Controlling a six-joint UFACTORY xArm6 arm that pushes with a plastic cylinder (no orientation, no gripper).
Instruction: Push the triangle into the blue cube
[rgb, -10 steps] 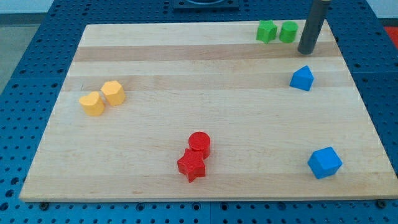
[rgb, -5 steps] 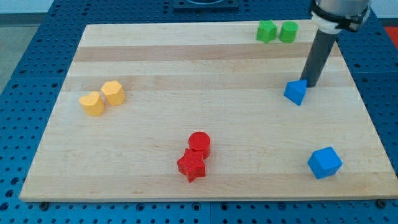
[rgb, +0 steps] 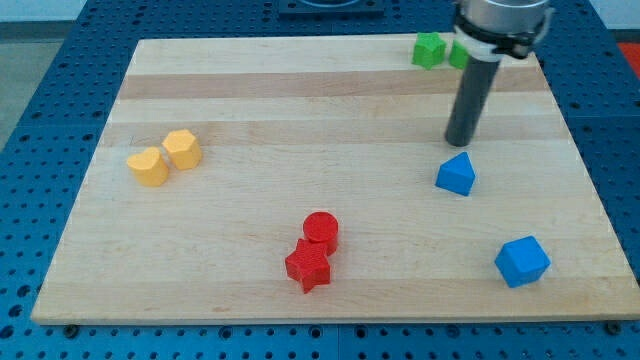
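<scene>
The blue triangle (rgb: 456, 175) lies on the wooden board at the view's right, above and left of the blue cube (rgb: 522, 262), which sits near the bottom right corner. The two are well apart. My tip (rgb: 458, 144) stands just above the triangle, close to its top edge; whether it touches is unclear. The dark rod rises from it toward the view's top.
Two green blocks (rgb: 430, 49) sit at the top right, one partly hidden by the rod. Two yellow blocks (rgb: 165, 158) lie at the left. A red cylinder (rgb: 321, 230) and red star (rgb: 308, 266) sit at bottom centre. The board's edge (rgb: 330, 320) borders blue pegboard.
My tip has moved down and left from the top right. The blue triangle has slid down and left with it, toward the board's middle right.
</scene>
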